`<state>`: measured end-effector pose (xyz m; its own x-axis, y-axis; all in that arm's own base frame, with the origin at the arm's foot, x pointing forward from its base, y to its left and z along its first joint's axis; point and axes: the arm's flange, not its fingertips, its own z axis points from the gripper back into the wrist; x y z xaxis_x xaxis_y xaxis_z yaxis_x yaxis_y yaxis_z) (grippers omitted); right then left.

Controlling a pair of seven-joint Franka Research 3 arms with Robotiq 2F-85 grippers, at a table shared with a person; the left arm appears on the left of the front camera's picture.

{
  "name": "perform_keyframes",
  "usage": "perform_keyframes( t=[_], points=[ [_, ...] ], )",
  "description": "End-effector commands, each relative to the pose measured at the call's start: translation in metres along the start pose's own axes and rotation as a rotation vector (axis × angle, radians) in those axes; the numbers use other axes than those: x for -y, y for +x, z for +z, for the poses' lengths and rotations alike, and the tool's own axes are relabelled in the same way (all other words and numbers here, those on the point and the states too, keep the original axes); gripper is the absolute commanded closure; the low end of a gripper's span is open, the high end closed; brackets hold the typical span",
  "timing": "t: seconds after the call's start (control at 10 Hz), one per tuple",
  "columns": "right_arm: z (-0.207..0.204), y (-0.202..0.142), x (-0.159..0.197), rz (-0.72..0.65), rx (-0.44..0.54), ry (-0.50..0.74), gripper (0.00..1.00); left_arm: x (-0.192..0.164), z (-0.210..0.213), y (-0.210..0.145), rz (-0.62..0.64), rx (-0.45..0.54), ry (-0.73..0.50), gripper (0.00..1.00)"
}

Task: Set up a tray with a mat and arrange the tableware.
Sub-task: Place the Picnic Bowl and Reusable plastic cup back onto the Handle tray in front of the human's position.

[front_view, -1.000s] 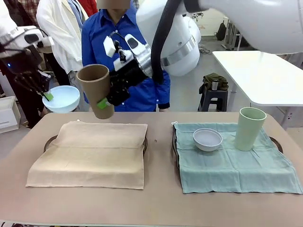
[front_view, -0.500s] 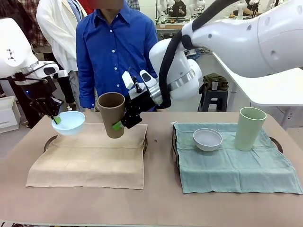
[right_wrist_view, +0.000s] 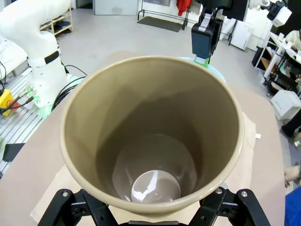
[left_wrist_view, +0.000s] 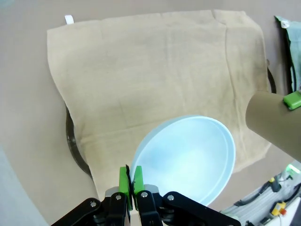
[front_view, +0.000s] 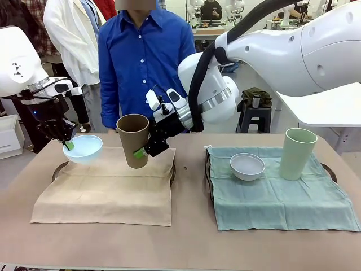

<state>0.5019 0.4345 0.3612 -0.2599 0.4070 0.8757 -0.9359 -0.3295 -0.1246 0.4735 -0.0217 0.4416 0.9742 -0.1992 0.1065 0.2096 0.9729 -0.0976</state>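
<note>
Left gripper: pinched tight on the rim of the pale blue bowl. Bowl held in the air over the far left corner of the tan mat, not touching it. Dark tray edge peeking out from under that mat.

Right gripper: spread wide around the tan-brown tumbler, green pads on its sides. Tumbler held tilted, mouth up, above the far edge of the tan mat, near the bowl but apart from it. Nothing inside the tumbler.

Lots of bare room on the tan mat under both. Small white tag at one mat corner, no words to read.

On the right, green mat with the white bowl and the pale green tumbler standing on it, apart from each other. Person in a blue shirt standing at the far side of the table, just behind the right arm.
</note>
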Motion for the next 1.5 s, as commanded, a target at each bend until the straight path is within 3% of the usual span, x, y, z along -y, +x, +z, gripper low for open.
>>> perform_keyframes(
  t=[0.0,1.0,1.1,1.2,1.3,1.4],
  points=[
    [-0.002,-0.011,0.000,-0.007,0.008,0.009,0.17,-0.003,-0.017,0.003,0.034,-0.010,-0.013,0.96],
    [-0.037,-0.059,0.009,0.001,-0.042,0.034,0.17,-0.002,-0.079,0.008,-0.011,0.003,-0.028,0.96],
    [-0.036,-0.064,0.010,-0.013,-0.052,0.030,0.11,-0.001,-0.084,0.010,-0.015,-0.012,-0.025,0.96],
    [-0.037,-0.066,0.010,-0.021,-0.059,0.026,0.00,-0.001,-0.087,0.010,-0.018,-0.028,-0.019,0.71],
    [-0.035,-0.066,0.010,-0.025,-0.067,0.022,0.00,-0.001,-0.090,0.012,-0.019,-0.045,-0.020,0.36],
    [-0.034,-0.066,0.008,-0.028,-0.071,0.018,0.00,0.000,-0.092,0.011,-0.017,-0.055,-0.018,0.11]
  ],
)
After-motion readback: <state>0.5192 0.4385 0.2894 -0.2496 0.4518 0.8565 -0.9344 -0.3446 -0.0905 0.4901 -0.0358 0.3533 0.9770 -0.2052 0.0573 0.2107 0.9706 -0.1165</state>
